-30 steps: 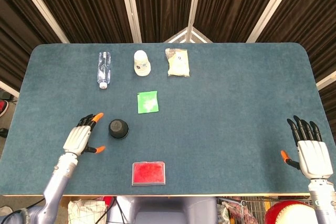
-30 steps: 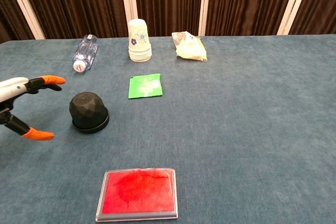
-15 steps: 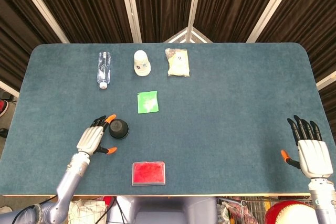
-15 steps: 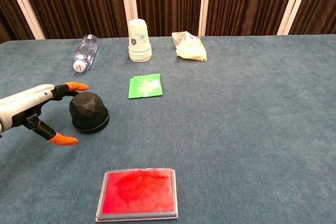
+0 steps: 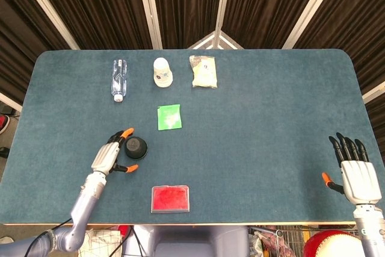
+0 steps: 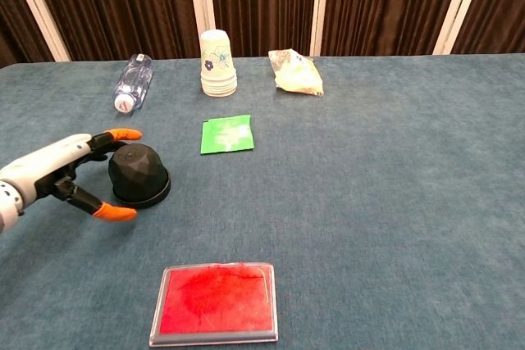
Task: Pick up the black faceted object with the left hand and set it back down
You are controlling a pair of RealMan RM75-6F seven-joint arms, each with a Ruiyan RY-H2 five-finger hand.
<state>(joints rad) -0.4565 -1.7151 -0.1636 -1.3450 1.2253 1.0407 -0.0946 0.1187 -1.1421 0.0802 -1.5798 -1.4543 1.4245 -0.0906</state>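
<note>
The black faceted object stands on the blue table, left of centre. My left hand is right beside it on its left, fingers spread around it: orange fingertips reach past its far side and the thumb lies along its near side. I cannot tell whether any finger touches it; the object still sits on the cloth. Far off at the table's near right corner, my right hand is held above the table with fingers apart, holding nothing. It does not show in the chest view.
A red flat case lies near the front edge. A green packet lies behind the object. At the back stand a lying water bottle, stacked paper cups and a pale bag.
My left hand has slid right along the table from well clear of the black object to closely flanking it. The object and my right hand have not moved.
</note>
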